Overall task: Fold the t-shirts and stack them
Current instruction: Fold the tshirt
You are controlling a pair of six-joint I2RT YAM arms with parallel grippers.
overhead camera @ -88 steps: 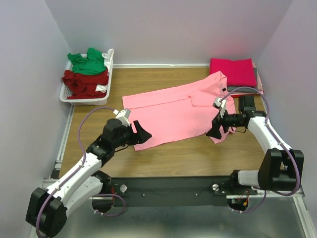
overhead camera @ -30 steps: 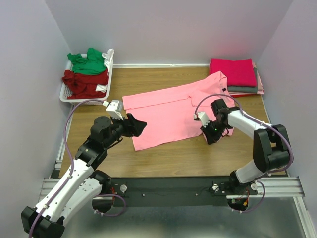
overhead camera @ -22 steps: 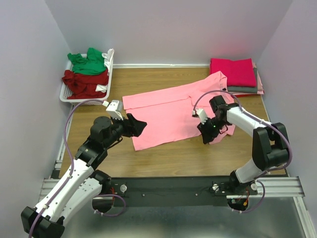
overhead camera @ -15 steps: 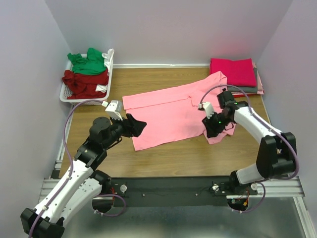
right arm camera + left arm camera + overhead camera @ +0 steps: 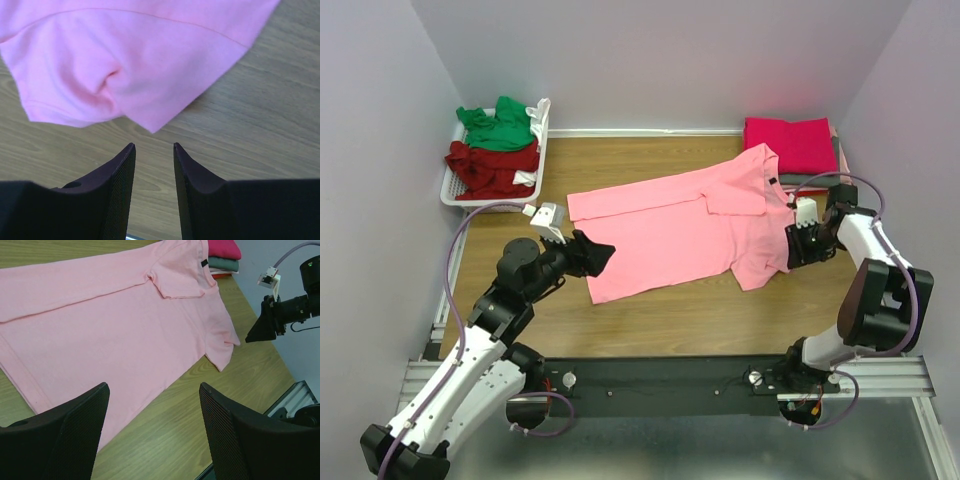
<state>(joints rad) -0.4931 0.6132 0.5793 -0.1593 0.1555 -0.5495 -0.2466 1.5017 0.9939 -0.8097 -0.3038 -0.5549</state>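
Pulled right tool (image 5: 792,248) off sleeve of pink t-shirt (image 5: 670,225), released; held left tool (image 5: 603,252) agape beside its hem. Not fully folded yet; folded stack (image 5: 790,145) beyond collar, perhaps three.

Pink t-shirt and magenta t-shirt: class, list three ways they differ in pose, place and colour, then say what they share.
Pose: the pink t-shirt lies spread out, only partly folded, while the magenta t-shirt is folded into a neat rectangle.
Place: the pink t-shirt lies on the bare table, while the magenta t-shirt tops a stack, over a grey t-shirt, at the back right.
Colour: the pink t-shirt is pale and the magenta t-shirt is deep.
Both are plain cloth.
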